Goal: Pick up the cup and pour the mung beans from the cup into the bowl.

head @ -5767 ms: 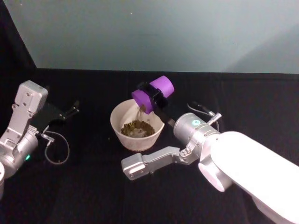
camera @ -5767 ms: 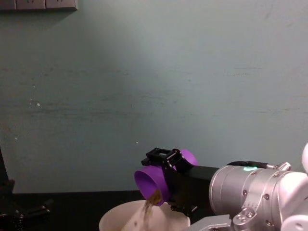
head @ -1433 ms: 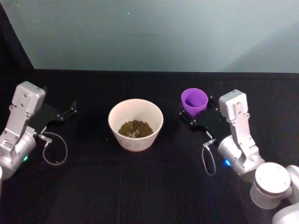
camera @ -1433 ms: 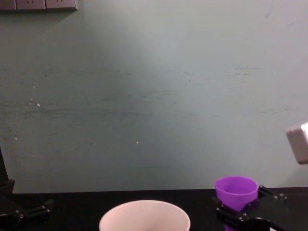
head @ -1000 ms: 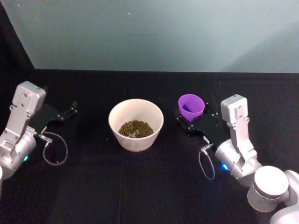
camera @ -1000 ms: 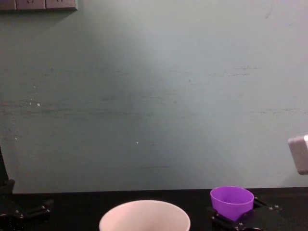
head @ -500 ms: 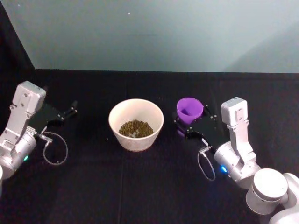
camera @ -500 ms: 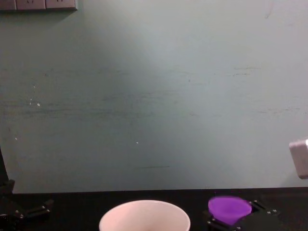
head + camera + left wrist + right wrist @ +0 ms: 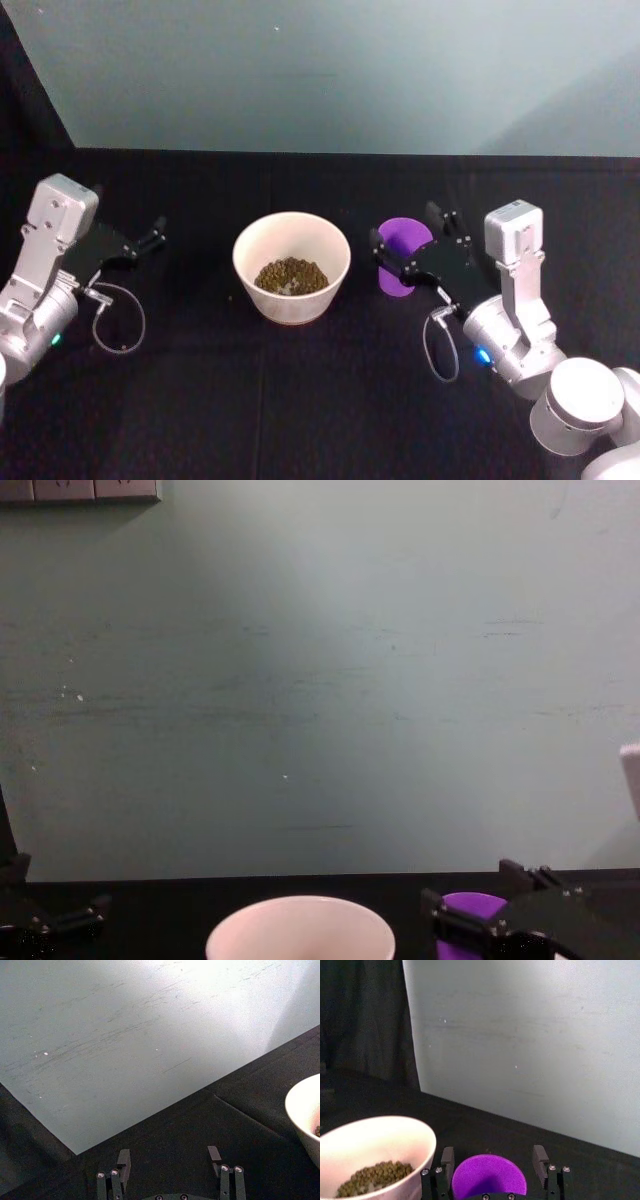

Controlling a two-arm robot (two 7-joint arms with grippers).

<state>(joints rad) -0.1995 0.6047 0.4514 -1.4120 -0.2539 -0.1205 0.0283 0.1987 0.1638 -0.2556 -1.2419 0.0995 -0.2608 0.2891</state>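
The purple cup [image 9: 402,258] stands upright on the black table, right of the pale bowl [image 9: 250,250]. My right gripper [image 9: 407,228] is open, one finger on each side of the cup with a gap at both. In the right wrist view the cup [image 9: 489,1179] sits between the spread fingers [image 9: 447,1157], its inside plain purple. The mung beans [image 9: 290,274] lie heaped in the bowl's bottom, and the bowl [image 9: 395,1132] shows them [image 9: 375,1175] there too. The chest view catches the cup [image 9: 468,904] and the bowl rim [image 9: 300,912]. My left gripper [image 9: 150,236] is parked open far left.
A pale teal wall [image 9: 320,70] closes off the back of the black table [image 9: 300,400]. A thin cable loop [image 9: 120,322] hangs by the left arm, another [image 9: 438,352] by the right wrist. The left gripper [image 9: 169,1155] faces bare table and wall.
The right gripper came down with the cup, then spread its fingers and let go; the cup now rests on the table. The left arm has not moved.
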